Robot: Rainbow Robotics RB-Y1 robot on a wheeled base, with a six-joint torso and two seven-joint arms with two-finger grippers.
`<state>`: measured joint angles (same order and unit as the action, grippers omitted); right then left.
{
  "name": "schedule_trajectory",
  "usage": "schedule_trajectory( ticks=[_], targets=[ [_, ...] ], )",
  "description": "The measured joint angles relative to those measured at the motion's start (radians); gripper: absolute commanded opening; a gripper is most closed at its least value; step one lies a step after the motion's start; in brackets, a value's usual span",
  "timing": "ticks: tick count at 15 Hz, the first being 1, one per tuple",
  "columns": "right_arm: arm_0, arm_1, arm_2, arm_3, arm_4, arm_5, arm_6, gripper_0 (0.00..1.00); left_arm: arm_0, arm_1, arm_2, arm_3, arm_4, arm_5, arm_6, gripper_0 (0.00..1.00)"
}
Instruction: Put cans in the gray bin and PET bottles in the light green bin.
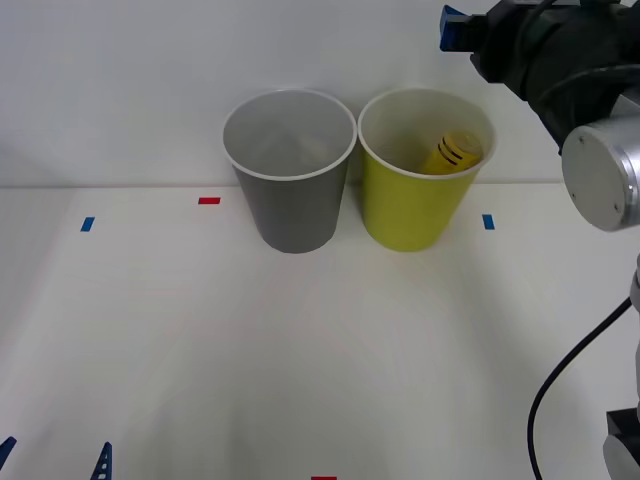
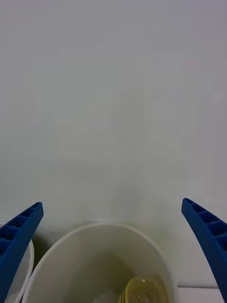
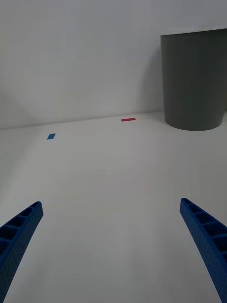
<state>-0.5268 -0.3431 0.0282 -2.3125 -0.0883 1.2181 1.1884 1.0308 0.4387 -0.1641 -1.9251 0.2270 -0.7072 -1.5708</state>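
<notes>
Bins stand side by side at the top centre of the front view: the gray bin (image 1: 291, 175) on the left, the light green bin (image 1: 420, 175) just beside it on the right, rims close together. Inside the green one lies the PET bottle (image 1: 452, 152), tilted against the far right wall, yellow label and dark stripes showing. Up in the top right corner hangs the right arm's dark wrist, with a blue tip of the right gripper (image 1: 455, 28) poking out above and right of the green bin. Down in the bottom left corner, two blue tips mark the left gripper (image 1: 55, 462), low over the white table (image 1: 300, 370), well apart from both bins. A red mark (image 1: 209, 200) and a blue mark (image 1: 88, 224) sit on the table left of the gray bin.

Right wrist view next: both blue fingers (image 2: 19, 236) spread wide at the corners, nothing between them, and below sits the green bin's pale mouth (image 2: 71, 265) with the bottle's yellow end (image 2: 144, 289) at the bottom.

Left wrist view: fingers (image 3: 19, 232) wide apart, holding nothing, with the gray bin's wall (image 3: 196, 80) at upper right.
</notes>
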Motion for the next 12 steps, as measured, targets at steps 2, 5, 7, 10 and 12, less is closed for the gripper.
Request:
schedule_trajectory(
  ticks=[2,5,7,10,12],
  targets=[
    [0.095,-0.001,0.0,-0.118,-0.005,0.004,-0.004,1.0,0.0,0.0,0.0,0.0,0.0,0.0,0.0,1.0],
    [0.253,0.006,0.0,-0.27,-0.004,-0.002,-0.009,1.0,0.0,0.0,0.0,0.0,0.0,0.0,0.0,1.0],
    [0.355,0.014,0.0,-0.302,-0.003,-0.007,-0.005,1.0,0.0,0.0,0.0,0.0,0.0,0.0,0.0,1.0],
    [0.478,0.046,0.001,-0.305,-0.002,-0.011,0.008,1.0,0.0,0.0,0.0,0.0,0.0,0.0,0.0,1.0],
    [0.54,0.102,0.004,-0.306,-0.004,-0.051,0.024,1.0,0.0,0.0,0.0,0.0,0.0,0.0,0.0,1.0]
  ],
)
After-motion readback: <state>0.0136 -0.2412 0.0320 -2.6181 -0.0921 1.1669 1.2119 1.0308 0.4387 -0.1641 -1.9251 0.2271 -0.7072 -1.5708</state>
